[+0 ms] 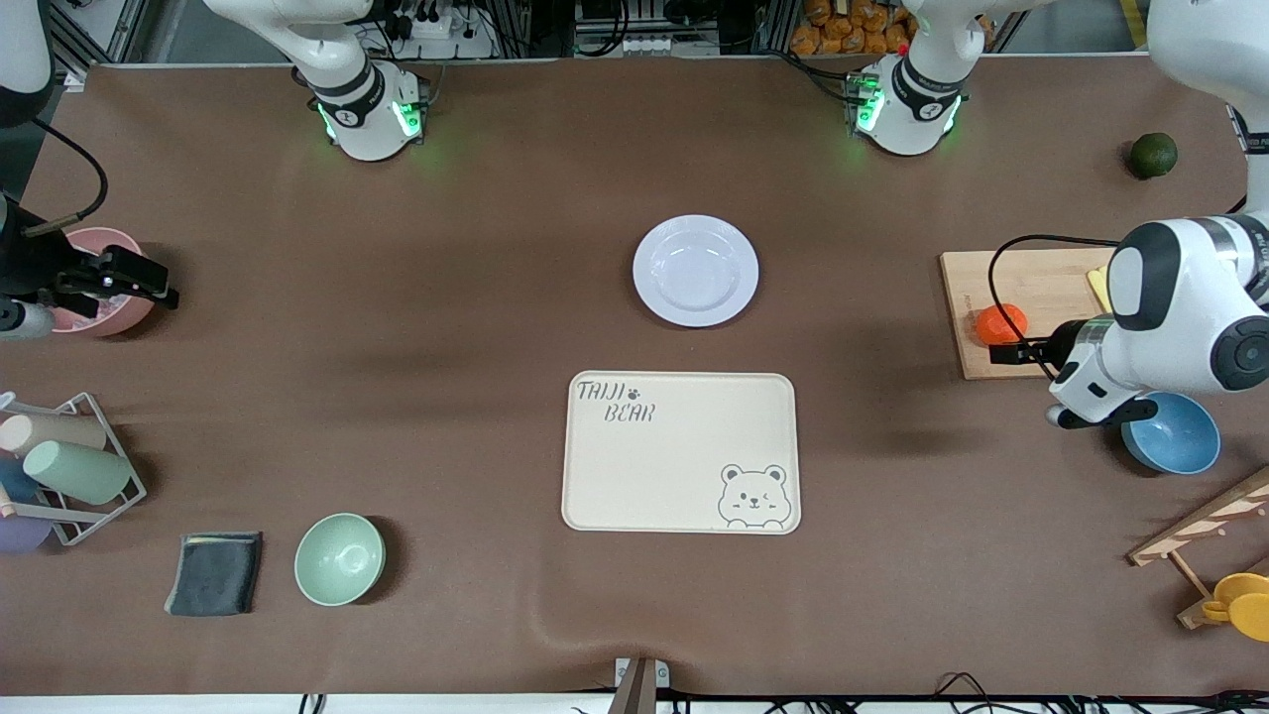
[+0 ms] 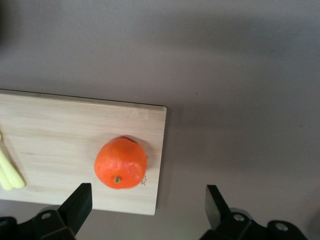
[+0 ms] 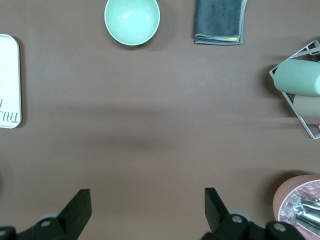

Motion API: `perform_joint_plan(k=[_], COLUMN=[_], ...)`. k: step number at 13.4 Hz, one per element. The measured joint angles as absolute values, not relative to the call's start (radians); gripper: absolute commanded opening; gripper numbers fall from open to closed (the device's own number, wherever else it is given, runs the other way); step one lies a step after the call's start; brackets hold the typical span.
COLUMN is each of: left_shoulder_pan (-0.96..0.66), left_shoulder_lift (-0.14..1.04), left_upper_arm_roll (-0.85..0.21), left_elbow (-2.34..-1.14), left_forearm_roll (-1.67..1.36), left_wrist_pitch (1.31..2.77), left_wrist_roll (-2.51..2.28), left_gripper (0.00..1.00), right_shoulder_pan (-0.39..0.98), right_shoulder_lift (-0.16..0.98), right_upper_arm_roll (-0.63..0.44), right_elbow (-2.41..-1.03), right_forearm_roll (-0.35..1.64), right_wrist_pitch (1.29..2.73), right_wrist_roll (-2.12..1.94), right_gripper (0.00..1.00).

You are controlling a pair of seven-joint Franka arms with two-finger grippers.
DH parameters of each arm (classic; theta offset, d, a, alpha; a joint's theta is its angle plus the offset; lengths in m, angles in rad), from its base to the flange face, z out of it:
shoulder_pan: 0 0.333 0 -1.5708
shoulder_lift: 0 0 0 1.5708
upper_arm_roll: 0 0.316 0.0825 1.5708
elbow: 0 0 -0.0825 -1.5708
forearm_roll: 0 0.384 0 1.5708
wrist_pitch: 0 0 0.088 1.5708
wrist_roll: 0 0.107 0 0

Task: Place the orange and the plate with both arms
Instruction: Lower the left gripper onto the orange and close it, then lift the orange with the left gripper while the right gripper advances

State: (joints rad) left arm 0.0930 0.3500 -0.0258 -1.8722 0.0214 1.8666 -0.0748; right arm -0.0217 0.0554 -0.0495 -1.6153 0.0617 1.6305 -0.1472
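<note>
Orange (image 1: 998,323): untouched on cutting board (image 1: 1031,288); left gripper (image 2: 145,205) above it, jaws wide, empty.
Plate (image 1: 695,270): unmoved; right gripper (image 1: 149,283) waiting over pink bowl (image 1: 114,315), spread, empty.
Progress: nothing placed.

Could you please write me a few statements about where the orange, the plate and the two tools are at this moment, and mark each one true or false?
1. The orange lies on the wooden cutting board. True.
2. The plate sits on the bear-print tray. False: it rests on the bare table mat, farther from the front camera than the tray.
3. The left tool is open above the orange, holding nothing. True.
4. The right tool grips the plate. False: it is open and empty over the mat near the pink bowl, toward the right arm's end of the table.
5. The orange already lies on the plate. False: the plate is empty.
</note>
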Motion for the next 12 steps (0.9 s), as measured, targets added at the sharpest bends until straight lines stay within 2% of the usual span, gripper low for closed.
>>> perform_joint_plan(k=[6,12], left_shoulder_pan=[0.115,0.150], left_shoulder_lift=[0.327,0.317], left_upper_arm_roll=[-0.027,-0.029], left_elbow=[-2.103,-2.201], left_forearm_roll=[0.112,0.136], left_wrist_pitch=[2.080,2.180], left_wrist_roll=[-0.066,-0.028], left_gripper=[1.00,1.00], right_shoulder_pan=[0.035,0.052], right_shoulder_lift=[0.067,0.100], right_upper_arm_roll=[-0.044,-0.041], right_elbow=[-1.648,-1.739], right_forearm_roll=[0.086,0.202], right_wrist_pitch=[1.626,1.711], right_wrist_roll=[-0.039,-0.019], right_gripper=[1.00,1.00])
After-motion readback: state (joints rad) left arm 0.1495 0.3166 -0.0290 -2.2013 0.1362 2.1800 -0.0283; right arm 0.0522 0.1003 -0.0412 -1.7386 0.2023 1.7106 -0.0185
